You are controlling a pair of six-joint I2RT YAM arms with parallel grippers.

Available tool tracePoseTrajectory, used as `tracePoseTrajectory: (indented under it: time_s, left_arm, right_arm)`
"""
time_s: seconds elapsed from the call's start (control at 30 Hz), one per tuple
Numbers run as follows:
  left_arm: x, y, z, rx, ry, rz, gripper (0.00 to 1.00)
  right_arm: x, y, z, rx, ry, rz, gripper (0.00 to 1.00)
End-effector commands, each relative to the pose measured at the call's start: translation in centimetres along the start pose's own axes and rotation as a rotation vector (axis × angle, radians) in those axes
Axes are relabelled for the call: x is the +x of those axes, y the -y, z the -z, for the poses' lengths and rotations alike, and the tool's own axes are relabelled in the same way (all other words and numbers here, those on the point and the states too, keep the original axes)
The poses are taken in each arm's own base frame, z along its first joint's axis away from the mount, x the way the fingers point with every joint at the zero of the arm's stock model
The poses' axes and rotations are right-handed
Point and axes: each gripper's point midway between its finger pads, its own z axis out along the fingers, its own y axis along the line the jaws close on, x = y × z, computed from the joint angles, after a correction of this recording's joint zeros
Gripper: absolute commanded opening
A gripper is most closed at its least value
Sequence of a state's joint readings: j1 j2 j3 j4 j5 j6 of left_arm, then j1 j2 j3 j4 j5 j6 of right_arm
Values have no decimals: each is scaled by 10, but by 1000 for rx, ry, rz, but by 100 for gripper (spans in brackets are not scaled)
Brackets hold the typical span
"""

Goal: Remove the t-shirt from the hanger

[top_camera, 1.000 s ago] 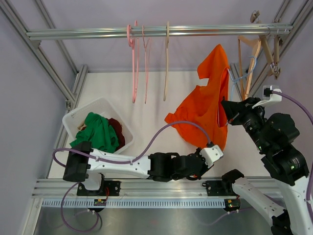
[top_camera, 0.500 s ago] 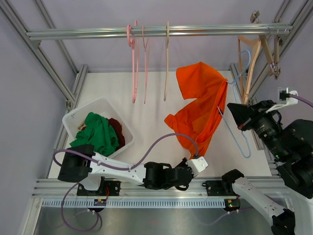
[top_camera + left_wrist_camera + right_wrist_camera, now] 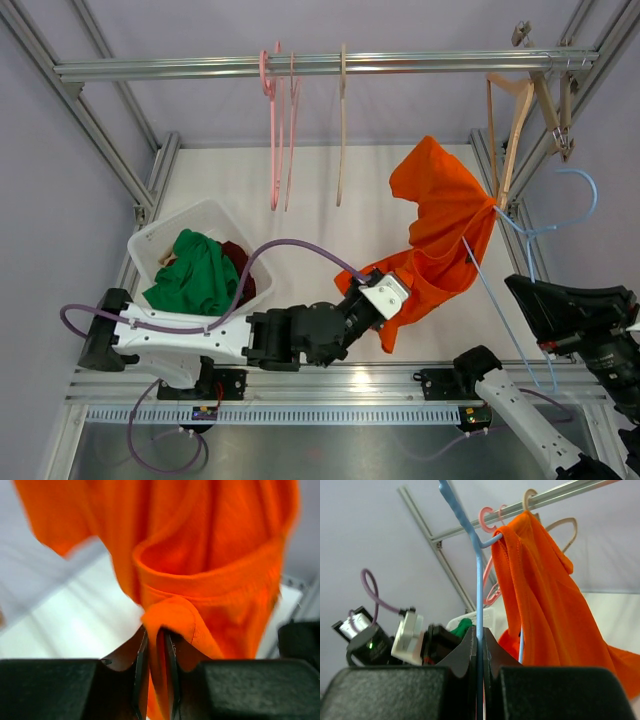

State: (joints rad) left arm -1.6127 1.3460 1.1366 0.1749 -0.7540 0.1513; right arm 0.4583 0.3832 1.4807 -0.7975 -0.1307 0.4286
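An orange t-shirt point(image 3: 440, 210) hangs in the air, its top still draped over one end of a light blue wire hanger point(image 3: 527, 245). My left gripper point(image 3: 388, 296) is slightly open around a fold of the shirt's lower hem point(image 3: 165, 617), with cloth between its jaws point(image 3: 155, 647). My right gripper point(image 3: 518, 288) is shut on the hanger's thin blue wire point(image 3: 479, 585), which runs straight up between its jaws point(image 3: 480, 647). In the right wrist view the shirt point(image 3: 545, 595) hangs from the hanger's shoulder, beside the hook. The hanger is off the rail.
A white bin point(image 3: 158, 238) at the left holds green and dark red clothes. Pink hangers point(image 3: 274, 130) and a wooden hanger point(image 3: 341, 120) hang from the metal rail point(image 3: 200, 68). More wooden hangers point(image 3: 515, 110) hang at the right, near the frame posts.
My right gripper has drawn the blue hanger toward the near right, away from the rail. My left gripper has moved left and up with the hem. The shirt now hangs slack between them.
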Motion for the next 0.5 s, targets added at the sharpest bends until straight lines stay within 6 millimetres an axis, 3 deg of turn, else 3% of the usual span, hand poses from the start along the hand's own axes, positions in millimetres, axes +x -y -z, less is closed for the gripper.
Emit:
tracePoseTrajectory:
  time_s: [0.0, 0.13, 0.2, 0.23, 0.3, 0.4, 0.47]
  left_arm:
    - [-87, -56, -1, -197, 218, 61, 20]
    - [-109, -82, -20, -248, 268, 74, 31]
    - [-112, -94, -31, -282, 287, 68, 53]
    - [-112, -97, -38, -275, 298, 55, 71]
    - [-113, -99, -45, -269, 309, 48, 85]
    - [-115, -101, -56, -247, 318, 51, 86]
    - [-119, -99, -58, -229, 343, 49, 74]
  right_arm:
    - [-13, -33, 21, -151, 30, -8, 0]
    - [-16, -48, 35, -219, 33, -23, 0]
    - [-18, -57, 42, -260, 30, -25, 0]
    - [-18, -64, 45, -294, 23, -34, 0]
    - [-16, -72, 49, -335, 12, -50, 0]
    - [-19, -84, 56, -396, 12, -70, 0]
    - [-20, -85, 60, -398, 16, -70, 0]
